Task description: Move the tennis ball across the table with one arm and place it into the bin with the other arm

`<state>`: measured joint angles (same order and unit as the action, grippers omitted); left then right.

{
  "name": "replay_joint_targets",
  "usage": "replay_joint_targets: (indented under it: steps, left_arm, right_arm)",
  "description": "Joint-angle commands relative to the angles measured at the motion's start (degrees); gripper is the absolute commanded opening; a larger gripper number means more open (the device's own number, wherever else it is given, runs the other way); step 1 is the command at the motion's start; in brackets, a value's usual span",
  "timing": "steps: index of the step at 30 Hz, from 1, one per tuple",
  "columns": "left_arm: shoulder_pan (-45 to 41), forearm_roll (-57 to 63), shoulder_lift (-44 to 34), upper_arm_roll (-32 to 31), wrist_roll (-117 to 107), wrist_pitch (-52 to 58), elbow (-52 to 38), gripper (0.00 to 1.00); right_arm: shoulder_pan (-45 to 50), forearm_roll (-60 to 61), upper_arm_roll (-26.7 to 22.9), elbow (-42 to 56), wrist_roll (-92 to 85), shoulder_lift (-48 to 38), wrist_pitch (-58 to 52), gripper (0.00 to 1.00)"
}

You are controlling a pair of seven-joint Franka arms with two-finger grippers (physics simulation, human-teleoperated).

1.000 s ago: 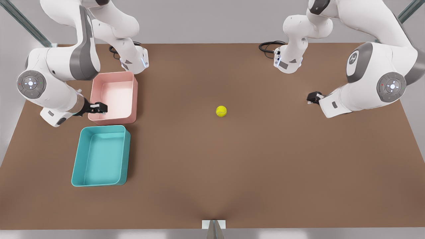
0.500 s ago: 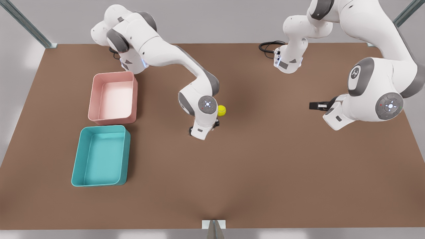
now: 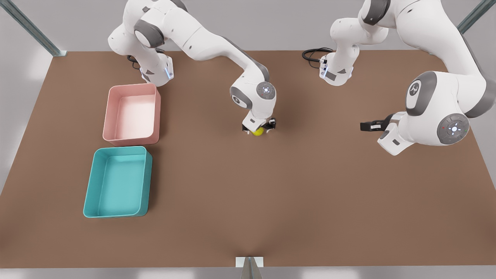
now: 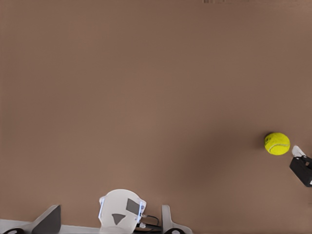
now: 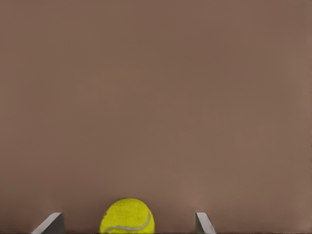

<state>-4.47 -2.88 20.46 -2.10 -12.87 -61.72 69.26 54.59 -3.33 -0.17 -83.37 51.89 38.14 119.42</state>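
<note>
We find the right gripper (image 3: 259, 128) at frame centre, fingers spread astride the tennis ball (image 3: 257, 131); left gripper (image 3: 365, 126) waits far right, state unclear.

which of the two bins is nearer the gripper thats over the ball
The pink bin. It sits farther back on the table, closer to the right gripper over the tennis ball than the teal bin in front of it.

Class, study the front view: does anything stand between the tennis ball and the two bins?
Nothing visible: bare table separates the tennis ball from the pink bin and the teal bin. The right gripper straddles the ball, open; the left gripper waits at the front view's right.
</note>
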Motion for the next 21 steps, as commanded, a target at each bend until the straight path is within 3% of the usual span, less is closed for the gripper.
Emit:
replay_joint_targets:
  steps: [1,21]
  left_arm:
    - [-0.01,-0.10,-0.07,-0.01,-5.15,0.11,0.00,1.00]
    - [-0.27,-0.90,-0.25,-0.18,-5.32,0.90,-0.17,1.00]
  right_arm:
    - [0.34,-1.07,0.00,-2.14,23.52,-0.70,5.29,1.00]
    - [2.71,-4.49,0.00,-4.26,23.79,5.71,11.36,1.00]
